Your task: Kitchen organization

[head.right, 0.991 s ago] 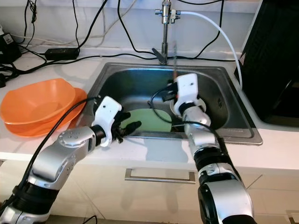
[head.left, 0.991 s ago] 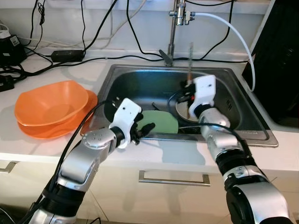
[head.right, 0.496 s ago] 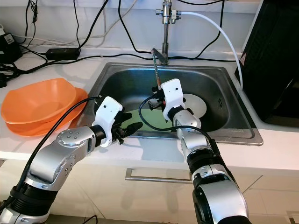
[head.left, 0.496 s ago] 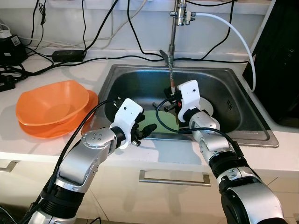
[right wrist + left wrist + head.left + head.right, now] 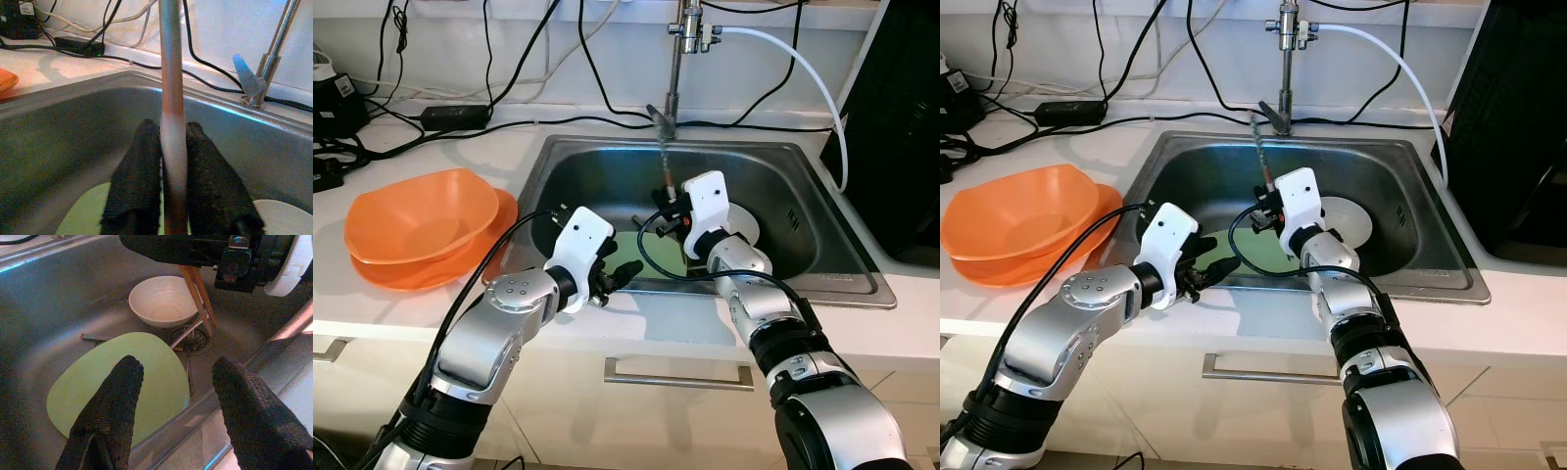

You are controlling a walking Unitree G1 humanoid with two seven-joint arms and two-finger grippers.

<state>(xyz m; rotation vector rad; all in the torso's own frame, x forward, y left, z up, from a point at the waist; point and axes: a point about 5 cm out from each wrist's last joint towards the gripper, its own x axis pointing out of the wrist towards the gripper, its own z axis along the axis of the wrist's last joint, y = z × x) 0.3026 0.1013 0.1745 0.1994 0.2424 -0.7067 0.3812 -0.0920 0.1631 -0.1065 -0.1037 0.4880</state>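
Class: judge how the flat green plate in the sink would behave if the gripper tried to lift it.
The flat green plate lies over some utensils on the steel sink floor, so gripping its edge looks awkward. It seems thin, probably light. On smooth metal it may slide when pushed.

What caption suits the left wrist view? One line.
Open left hand hovering over a green plate and white bowl in the sink.

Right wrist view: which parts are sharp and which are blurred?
In the right wrist view, the chopstick held in the right hand is blurred and out of focus, being close to the lens; the tap and cables behind look sharper.
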